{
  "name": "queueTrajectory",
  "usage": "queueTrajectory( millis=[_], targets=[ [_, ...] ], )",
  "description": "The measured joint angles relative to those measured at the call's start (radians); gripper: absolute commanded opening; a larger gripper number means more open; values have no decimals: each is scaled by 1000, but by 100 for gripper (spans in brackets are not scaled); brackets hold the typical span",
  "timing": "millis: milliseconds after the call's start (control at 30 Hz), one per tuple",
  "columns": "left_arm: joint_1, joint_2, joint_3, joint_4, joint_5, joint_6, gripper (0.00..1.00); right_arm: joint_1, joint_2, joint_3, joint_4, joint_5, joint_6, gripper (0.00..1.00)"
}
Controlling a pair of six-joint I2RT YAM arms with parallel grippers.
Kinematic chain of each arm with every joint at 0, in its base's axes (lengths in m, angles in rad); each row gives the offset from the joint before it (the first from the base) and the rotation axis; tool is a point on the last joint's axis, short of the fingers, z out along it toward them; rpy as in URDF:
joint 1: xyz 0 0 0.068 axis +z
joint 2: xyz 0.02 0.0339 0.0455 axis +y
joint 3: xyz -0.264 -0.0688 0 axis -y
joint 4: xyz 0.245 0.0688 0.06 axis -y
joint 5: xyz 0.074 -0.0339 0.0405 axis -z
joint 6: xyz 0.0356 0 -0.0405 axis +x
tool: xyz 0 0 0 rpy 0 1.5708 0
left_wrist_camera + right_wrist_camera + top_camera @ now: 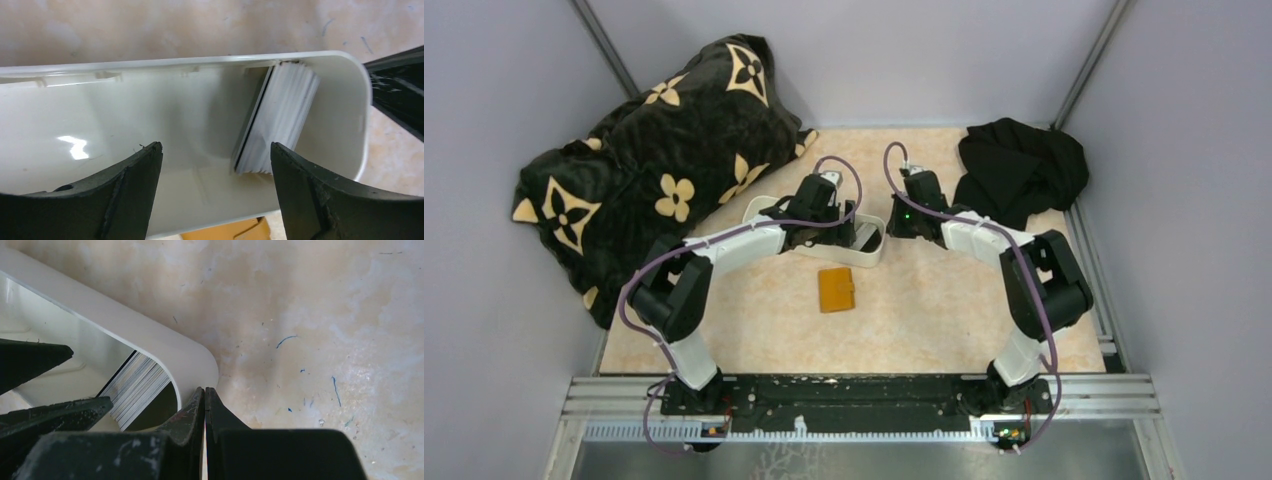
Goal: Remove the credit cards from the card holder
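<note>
Left gripper (216,150) hangs, jaws spread wide, over the white tray (150,62), where the credit cards (280,115) lean at 1 end. Right gripper (205,390) is closed, empty, beside it; the card holder (835,289) lies folded nearby.

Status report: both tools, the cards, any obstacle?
Left tool open above white tray. Right tool shut, empty, beside tray. Cards stacked in tray; card holder closed on table. No obstacle.

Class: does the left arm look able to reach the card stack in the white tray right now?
Probably yes: the left gripper hangs open over the white tray, and nothing covers the card stack leaning at its end.
</note>
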Motion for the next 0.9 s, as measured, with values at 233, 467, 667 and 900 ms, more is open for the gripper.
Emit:
queueTrajectory(
  millis=[233,467,667,900],
  targets=[
    [0,16,0,43,95,-38,85,0,23,12,0,-13,-13,0],
    [0,19,0,52,131,-52,85,0,48,38,-2,-18,-21,0],
    [0,-16,-14,82,147,-31,86,-2,48,38,-2,-21,-21,0],
    [0,-13,-14,150,200,-21,87,-6,-36,8,3,-15,-22,0]
  ],
)
